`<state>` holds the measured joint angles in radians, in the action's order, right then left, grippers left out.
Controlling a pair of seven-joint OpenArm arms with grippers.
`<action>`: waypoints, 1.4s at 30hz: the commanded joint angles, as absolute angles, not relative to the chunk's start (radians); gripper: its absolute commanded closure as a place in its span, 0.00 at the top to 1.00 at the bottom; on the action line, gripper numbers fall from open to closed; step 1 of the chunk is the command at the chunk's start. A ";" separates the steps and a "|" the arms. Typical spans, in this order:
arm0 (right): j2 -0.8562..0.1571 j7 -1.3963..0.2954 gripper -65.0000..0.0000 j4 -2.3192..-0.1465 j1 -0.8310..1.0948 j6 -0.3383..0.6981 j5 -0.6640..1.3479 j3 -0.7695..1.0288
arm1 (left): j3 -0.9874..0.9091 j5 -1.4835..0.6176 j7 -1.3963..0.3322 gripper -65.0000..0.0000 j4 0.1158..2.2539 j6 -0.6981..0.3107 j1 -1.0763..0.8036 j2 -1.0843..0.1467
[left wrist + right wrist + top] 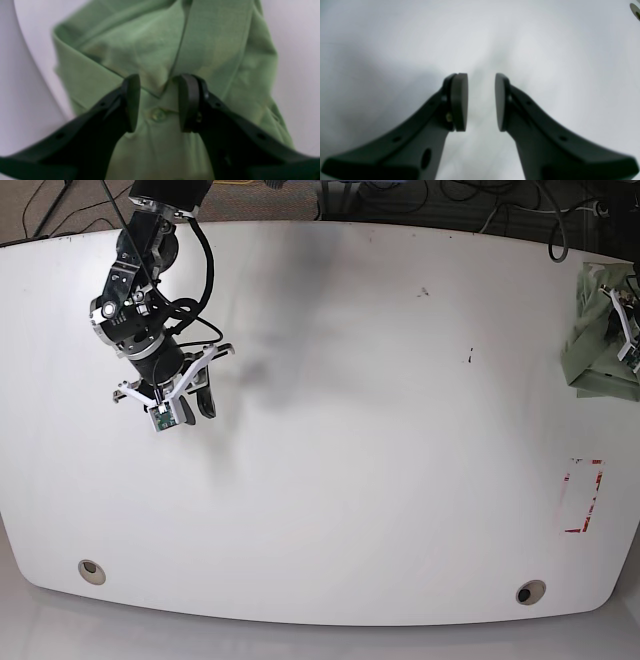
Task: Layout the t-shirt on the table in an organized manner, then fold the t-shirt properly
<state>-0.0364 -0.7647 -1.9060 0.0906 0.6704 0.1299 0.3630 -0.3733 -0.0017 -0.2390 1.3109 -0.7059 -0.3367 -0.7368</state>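
1. The t-shirt (601,330) sits bunched at the far edge of the bench (350,430), on the side of the left arm and partly off the base view. It is well away from the open middle where it could be spread, so the layout step has, by my reading, not really begun.
2. The left hand (158,102) hangs directly over the cloth in its wrist view, its fingers spread with a clear gap between them and nothing pinched. A button (158,115) and a placket seam show between the fingers, so the garment seems to have a buttoned neck. I judge the hand is lined up over the neck area to take a hold there.
3. The fabric under that hand is folded over on itself in thick layers, with a sleeve or hem doubled at the upper left of the wrist view. That is probably why the fingers stand this wide: they need room for several layers.
4. The right hand (481,102) hovers over bare bench on the opposite side, its fingers somewhat apart and holding nothing. It is well apart from the cloth, likely parked out of the way until a second corner needs holding.
5. A red-marked rectangle (583,497) lies near the t-shirt's side of the bench; its purpose I cannot tell.
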 commanded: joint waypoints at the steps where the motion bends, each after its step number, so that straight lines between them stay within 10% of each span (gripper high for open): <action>1: -0.042 -0.742 0.26 -1.931 0.077 0.670 0.140 0.366 | -0.384 -0.016 -0.220 0.36 1.351 -0.698 -0.306 -0.766; 12: -0.047 -0.742 0.26 -1.972 0.079 0.670 0.139 0.361 | -0.435 -0.018 -0.220 0.36 1.520 -0.698 -0.272 -0.743; 25: -0.047 -0.713 0.26 -1.986 0.081 0.616 0.131 0.286 | -0.440 -0.010 -0.176 0.36 1.748 -0.698 -0.154 -0.415; 42: 0.007 -0.108 0.26 -1.988 0.400 0.519 -0.028 0.288 | -0.377 0.079 0.193 0.36 1.821 -0.458 -0.394 -0.073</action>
